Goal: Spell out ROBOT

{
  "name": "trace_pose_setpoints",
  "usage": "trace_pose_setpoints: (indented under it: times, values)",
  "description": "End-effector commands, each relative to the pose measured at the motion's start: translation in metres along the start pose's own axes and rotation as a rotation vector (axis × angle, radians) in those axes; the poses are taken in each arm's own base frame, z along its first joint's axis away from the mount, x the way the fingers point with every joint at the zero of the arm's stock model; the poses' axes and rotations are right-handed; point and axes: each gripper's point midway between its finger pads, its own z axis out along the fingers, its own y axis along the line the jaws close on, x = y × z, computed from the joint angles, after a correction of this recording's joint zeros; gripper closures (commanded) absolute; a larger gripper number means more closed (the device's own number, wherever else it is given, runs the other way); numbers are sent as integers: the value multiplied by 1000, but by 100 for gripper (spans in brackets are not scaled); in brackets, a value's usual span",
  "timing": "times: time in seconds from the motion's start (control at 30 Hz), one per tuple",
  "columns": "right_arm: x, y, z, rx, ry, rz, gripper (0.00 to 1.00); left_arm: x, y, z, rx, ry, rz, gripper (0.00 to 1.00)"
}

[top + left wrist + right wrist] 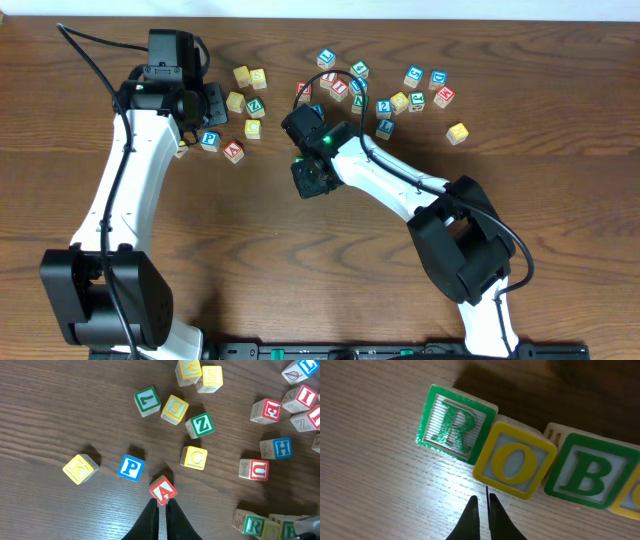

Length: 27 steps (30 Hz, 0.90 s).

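In the right wrist view a green R block (451, 425), a yellow O block (515, 460) and a green B block (590, 472) lie side by side in a row. The edge of another yellow block (631, 500) follows the B. My right gripper (484, 497) is shut and empty, its tips just short of the O block. In the overhead view the right gripper (308, 180) covers this row. The R block also shows in the left wrist view (256, 525). My left gripper (162, 505) is shut and empty, hovering just behind a red A block (163, 491).
Loose letter blocks lie around: a yellow K (80, 468), blue P (131, 468), yellow C (195, 457), green Z (201, 425), yellow S (175, 408), red U (255, 469) and blue H (278, 448). More blocks are scattered at the back right (415, 90).
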Motion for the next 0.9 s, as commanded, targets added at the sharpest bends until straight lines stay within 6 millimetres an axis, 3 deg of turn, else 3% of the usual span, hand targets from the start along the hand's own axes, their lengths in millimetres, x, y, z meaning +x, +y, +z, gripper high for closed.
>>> trace_pose_setpoints:
  times: [0.0,0.73,0.83,0.87]
  values:
    - [-3,-1,-5,22,-25,4,97,0,5,2,-17,6,4,92]
    - [-15,-7,-7,60,-79,18,99,1,5,2,-17,9,4,92]
    - [-32,-1,-36,34,-152,-5,99,0,5,2,-16,4,5,92]
    - [-43,-1,-63,14,-209,6,99,-3,4,-3,-13,-10,6,92]
